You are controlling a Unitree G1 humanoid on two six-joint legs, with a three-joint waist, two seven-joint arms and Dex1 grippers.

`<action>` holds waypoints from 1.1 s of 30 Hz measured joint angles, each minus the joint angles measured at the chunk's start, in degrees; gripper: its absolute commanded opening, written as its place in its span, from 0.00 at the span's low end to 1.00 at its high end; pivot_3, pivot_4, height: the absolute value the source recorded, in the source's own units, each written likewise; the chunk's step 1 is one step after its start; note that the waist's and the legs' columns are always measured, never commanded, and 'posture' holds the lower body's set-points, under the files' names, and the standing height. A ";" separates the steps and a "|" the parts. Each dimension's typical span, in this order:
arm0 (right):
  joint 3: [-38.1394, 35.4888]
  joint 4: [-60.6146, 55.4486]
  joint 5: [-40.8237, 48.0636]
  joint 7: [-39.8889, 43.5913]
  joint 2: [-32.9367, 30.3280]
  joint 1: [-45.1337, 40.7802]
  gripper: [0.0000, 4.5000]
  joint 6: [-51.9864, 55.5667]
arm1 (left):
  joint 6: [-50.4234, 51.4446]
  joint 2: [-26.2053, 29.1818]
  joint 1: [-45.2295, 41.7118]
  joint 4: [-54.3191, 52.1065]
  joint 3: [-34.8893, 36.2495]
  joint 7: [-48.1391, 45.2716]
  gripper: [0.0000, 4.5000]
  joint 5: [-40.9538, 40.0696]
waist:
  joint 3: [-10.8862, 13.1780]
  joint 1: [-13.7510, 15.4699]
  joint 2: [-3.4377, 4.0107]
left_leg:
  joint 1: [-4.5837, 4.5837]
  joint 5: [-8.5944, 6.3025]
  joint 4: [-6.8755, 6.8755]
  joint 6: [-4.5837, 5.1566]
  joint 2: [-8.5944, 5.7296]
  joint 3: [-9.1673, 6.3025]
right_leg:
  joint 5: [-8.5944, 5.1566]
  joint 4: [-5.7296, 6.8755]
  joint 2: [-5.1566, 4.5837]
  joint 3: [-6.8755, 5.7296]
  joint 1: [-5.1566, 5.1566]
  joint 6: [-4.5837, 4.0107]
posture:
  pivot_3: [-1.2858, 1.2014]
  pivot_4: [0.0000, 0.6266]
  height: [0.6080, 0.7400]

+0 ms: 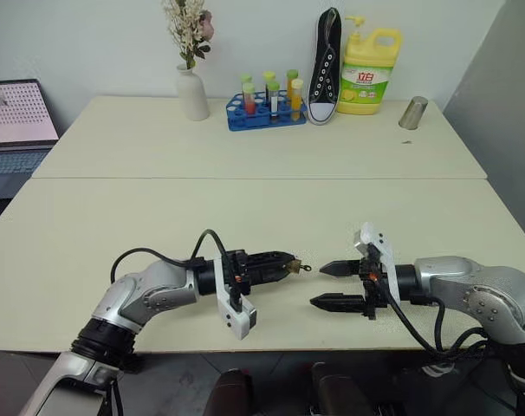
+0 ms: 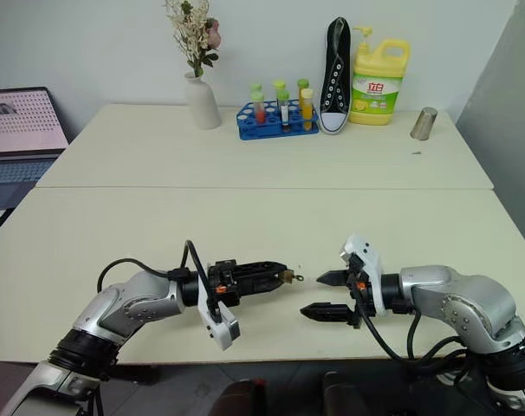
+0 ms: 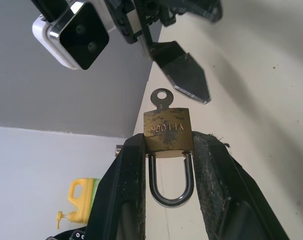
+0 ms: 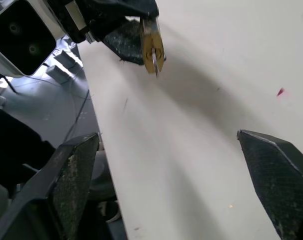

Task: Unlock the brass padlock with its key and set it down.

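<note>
Item: small brass padlock with silver shackle, key seated, clamped in your left gripper above the cream table. Your right gripper, at its 3 o'clock, stands released, just apart. Risk: a misaligned pinch could nudge the key out or twist the lock loose.
</note>
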 measured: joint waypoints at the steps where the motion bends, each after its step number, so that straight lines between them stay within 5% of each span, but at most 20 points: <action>1: -0.30 0.00 -0.39 -0.29 1.23 0.00 1.00 -0.57 | 0.00 -0.02 0.00 0.05 -0.03 0.00 0.21 0.00 | 0.00 0.02 0.00 | 0.00 0.00 0.00 0.00 0.00 -0.01 | 0.00 0.00 0.00 0.00 0.01 0.00 | 0.52 0.24 1.00; 14: -0.73 1.15 -0.40 -4.89 10.91 -2.37 1.00 0.33 | 0.13 -0.70 -1.58 1.43 -0.71 -0.05 0.21 -0.14 | 0.01 0.16 -0.01 | -0.01 0.00 0.01 0.00 -0.05 0.01 | 0.01 0.00 -0.04 0.00 0.01 -0.01 | 0.52 0.24 1.00; 26: -0.84 1.93 -0.78 -3.66 11.02 -2.67 0.05 0.45 | 0.70 -0.73 -1.43 1.38 -0.73 -0.03 0.21 -0.43 | 0.01 0.20 -0.01 | -0.02 0.00 0.01 0.00 -0.06 0.01 | 0.01 0.00 -0.05 0.00 0.01 -0.01 | 0.52 0.24 1.00; 33: -0.83 2.31 -0.98 -2.36 10.37 -3.33 0.03 0.28 | 0.76 -1.02 -1.41 1.40 -0.74 0.03 0.21 -0.86 | 0.01 0.20 -0.01 | -0.02 0.00 0.01 0.00 -0.06 0.00 | 0.01 0.00 -0.05 0.00 0.01 -0.01 | 0.52 0.24 1.00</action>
